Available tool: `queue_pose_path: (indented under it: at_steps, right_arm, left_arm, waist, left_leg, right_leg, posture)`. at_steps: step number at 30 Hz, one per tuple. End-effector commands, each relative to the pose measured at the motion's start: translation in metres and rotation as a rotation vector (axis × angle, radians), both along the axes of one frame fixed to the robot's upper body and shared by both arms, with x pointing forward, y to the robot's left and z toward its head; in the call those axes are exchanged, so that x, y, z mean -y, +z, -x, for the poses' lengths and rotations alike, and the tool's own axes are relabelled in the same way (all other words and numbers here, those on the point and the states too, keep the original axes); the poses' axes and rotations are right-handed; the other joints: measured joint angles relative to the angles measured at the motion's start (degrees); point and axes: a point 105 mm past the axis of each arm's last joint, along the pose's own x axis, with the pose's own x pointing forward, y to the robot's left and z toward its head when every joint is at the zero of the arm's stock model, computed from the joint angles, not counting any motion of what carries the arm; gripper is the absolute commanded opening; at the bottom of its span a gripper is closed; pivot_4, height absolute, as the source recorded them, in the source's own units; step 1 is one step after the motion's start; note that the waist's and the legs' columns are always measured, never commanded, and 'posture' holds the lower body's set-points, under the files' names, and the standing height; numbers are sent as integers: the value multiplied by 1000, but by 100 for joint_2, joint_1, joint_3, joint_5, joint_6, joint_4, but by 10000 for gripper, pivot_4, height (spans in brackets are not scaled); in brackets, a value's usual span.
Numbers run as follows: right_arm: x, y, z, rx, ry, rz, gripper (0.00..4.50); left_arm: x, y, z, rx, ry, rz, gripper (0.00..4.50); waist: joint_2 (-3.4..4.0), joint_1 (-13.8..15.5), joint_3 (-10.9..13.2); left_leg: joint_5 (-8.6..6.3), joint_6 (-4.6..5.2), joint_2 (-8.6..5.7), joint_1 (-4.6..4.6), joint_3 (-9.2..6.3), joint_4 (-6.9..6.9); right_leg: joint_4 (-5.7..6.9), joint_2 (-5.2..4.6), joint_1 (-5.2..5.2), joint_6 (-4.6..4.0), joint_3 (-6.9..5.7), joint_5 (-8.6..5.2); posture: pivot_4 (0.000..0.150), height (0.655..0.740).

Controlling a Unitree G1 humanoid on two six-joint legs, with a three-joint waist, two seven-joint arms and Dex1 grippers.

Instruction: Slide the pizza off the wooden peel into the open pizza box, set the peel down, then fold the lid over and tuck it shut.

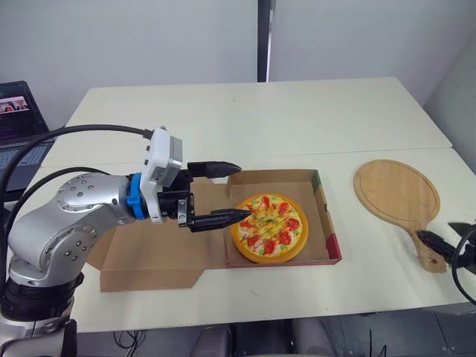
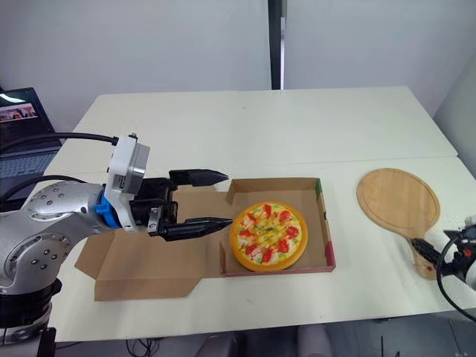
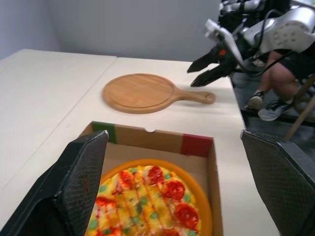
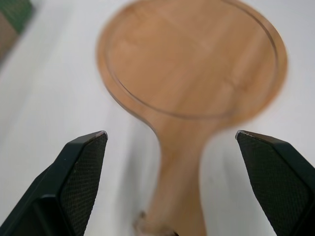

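Pizza (image 1: pixel 269 228), red-topped, in brown cardboard box (image 1: pixel 327 223), my left claw (image 1: pixel 244 190) open beside it, right claw (image 4: pixel 171 133) open near round wooden peel (image 1: pixel 396 192)

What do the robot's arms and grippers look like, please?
The left arm is rounded silver metal dotted with screw holes, with a blue ring and a pale boxy module at the wrist, fed by a black cable. The left gripper has two tapered black fingers with mesh-textured pads. The right gripper is black too, with an orange spot and black cables.
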Motion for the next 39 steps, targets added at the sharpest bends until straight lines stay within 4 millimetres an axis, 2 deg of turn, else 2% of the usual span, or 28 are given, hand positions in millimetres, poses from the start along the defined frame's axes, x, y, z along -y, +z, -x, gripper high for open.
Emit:
queue_pose_path:
  at_steps: [1,4,9,14,19,22,26,31,35,39]
  right_arm:
    - [-33,32,-17,104,173,31,44846]
    - [-52,49,-34,191,283,114,44846]
    - [-94,56,-45,218,526,158,44846]
    - [-141,62,-53,192,780,165,44846]
    - [-179,70,-56,195,969,173,44846]
    - [-198,72,-55,195,1055,177,44846]
    - [-214,73,-51,193,1132,145,44846]
    - [-227,72,-45,191,1208,127,44846]
    - [-232,74,-42,190,1236,121,44846]
    - [-234,77,-41,189,1254,125,44846]
  left_arm:
    - [-11,8,-5,83,100,34,45000]
    - [-22,5,-5,76,173,61,45000]
    - [-49,-7,-3,80,346,63,45000]
    - [-80,-29,15,-46,482,74,45000]
    - [-114,-37,37,-217,671,264,45000]
    - [-133,-47,60,-401,790,484,45000]
    - [-152,-63,88,-592,942,708,45000]
    - [-166,-94,119,-810,1122,880,45000]
    - [-165,-120,134,-955,1196,967,45000]
    - [-154,-137,135,-1060,1219,1060,45000]
  waist:
    - [-4,4,2]
    - [-5,10,3]
    - [-5,13,3]
    - [-9,-6,5]
    - [-13,9,8]
    - [-15,12,9]
    - [-20,39,9]
    - [-23,59,9]
    - [-23,59,9]
    - [-24,64,9]
  left_leg:
    - [0,0,0,1,-1,2]
    - [-1,0,1,-1,-10,2]
    - [-4,-7,4,-7,-13,2]
    - [-5,-6,6,-9,-8,2]
    - [-9,-6,14,-11,-16,1]
    - [-13,-7,19,-11,-23,2]
    - [-22,-12,61,-11,-32,5]
    - [-24,-11,64,-10,-9,6]
    - [-24,-10,67,-7,5,5]
    - [-25,-11,67,-7,6,6]
  right_leg:
    - [-1,0,2,0,-1,0]
    - [-13,0,6,1,-9,1]
    - [-36,-1,7,5,-12,4]
    - [-63,-1,14,11,-9,8]
    - [-65,1,12,10,-20,7]
    - [-66,-1,11,10,-18,7]
    - [-71,-1,12,10,-18,7]
    - [-72,5,14,4,-22,3]
    - [-71,15,14,-25,-22,-15]
    - [-72,16,14,-26,-22,-15]
  posture:
    - [1500,7400]
    - [1500,7400]
    - [1500,7400]
    - [1500,7400]
    - [1500,7400]
    - [1500,7400]
    - [1500,7400]
    - [1500,7400]
    - [1500,7400]
    - [1500,7400]
